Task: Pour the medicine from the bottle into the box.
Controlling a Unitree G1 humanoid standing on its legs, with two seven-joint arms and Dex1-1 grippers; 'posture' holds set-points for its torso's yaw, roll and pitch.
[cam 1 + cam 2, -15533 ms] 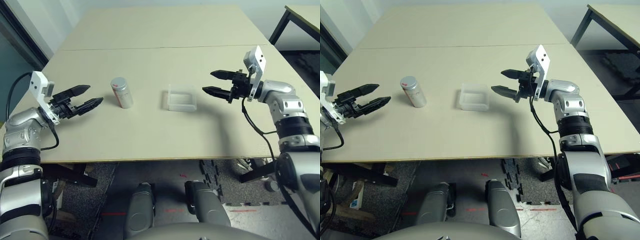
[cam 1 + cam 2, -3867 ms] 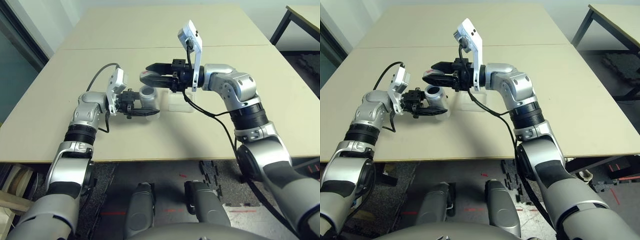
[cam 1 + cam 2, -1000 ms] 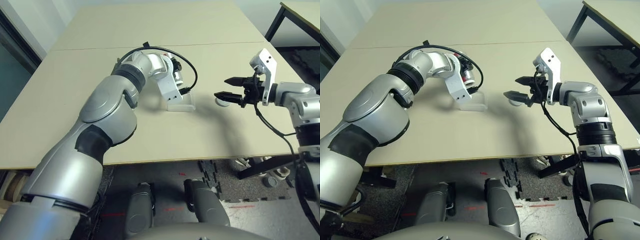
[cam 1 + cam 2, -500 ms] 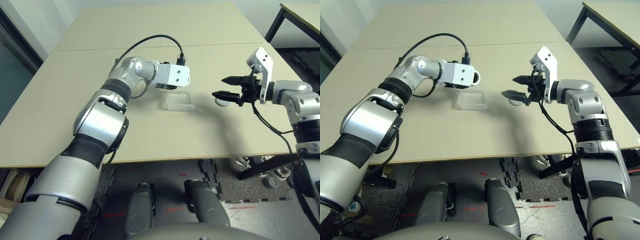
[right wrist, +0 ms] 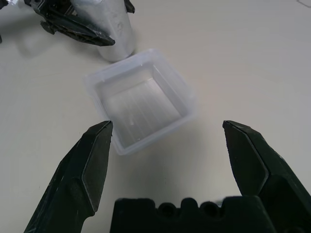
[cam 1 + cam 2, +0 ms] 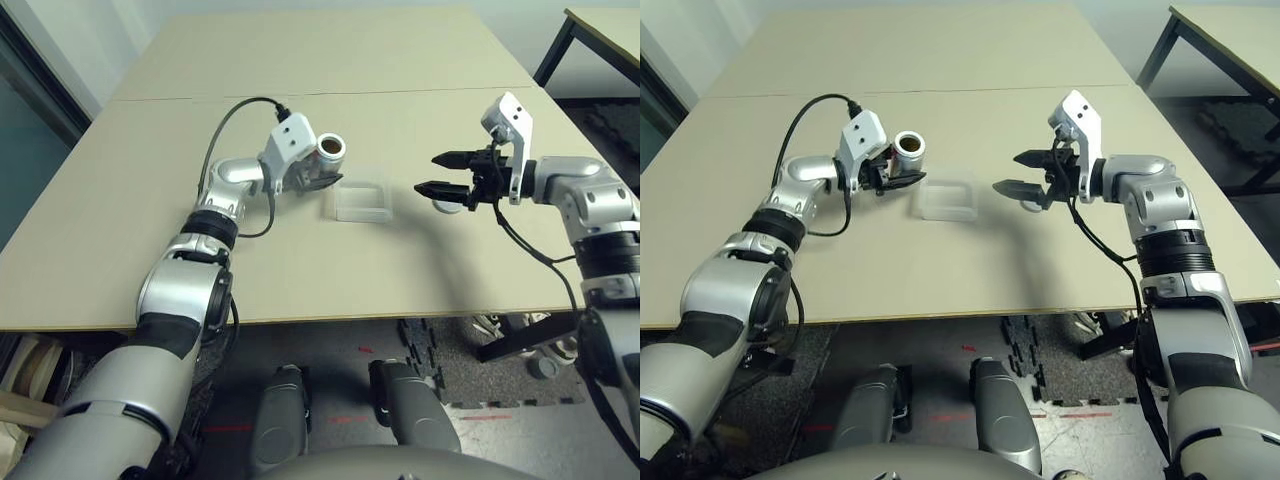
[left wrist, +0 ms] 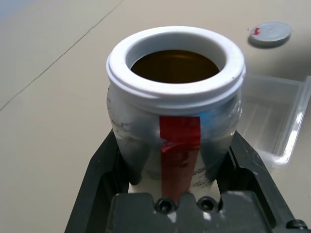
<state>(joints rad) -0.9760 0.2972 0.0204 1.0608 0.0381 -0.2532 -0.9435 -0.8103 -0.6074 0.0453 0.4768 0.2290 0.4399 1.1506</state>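
Pale beige laminate covers the table (image 6: 300, 250), matt and bare apart from the few task things. Just left of the box (image 6: 360, 200), the left gripper (image 7: 175, 160) is clamped on the bottle (image 6: 330, 152), holding it mouth up and uncapped, probably so nothing spills beside the box. The bottle is a silvery cylinder with a thick white rim and a strip of red tape down its side; its inside looks brown, and I cannot make out separate pieces of medicine there. The box is shallow, square, clear plastic with low walls and faint ribs on its floor, and no pills can be made out in it. On its other side the right gripper (image 6: 440, 173) hovers with its fingers spread wide and nothing between them, over the flat grey round cap (image 7: 270, 33), apparently keeping clear.
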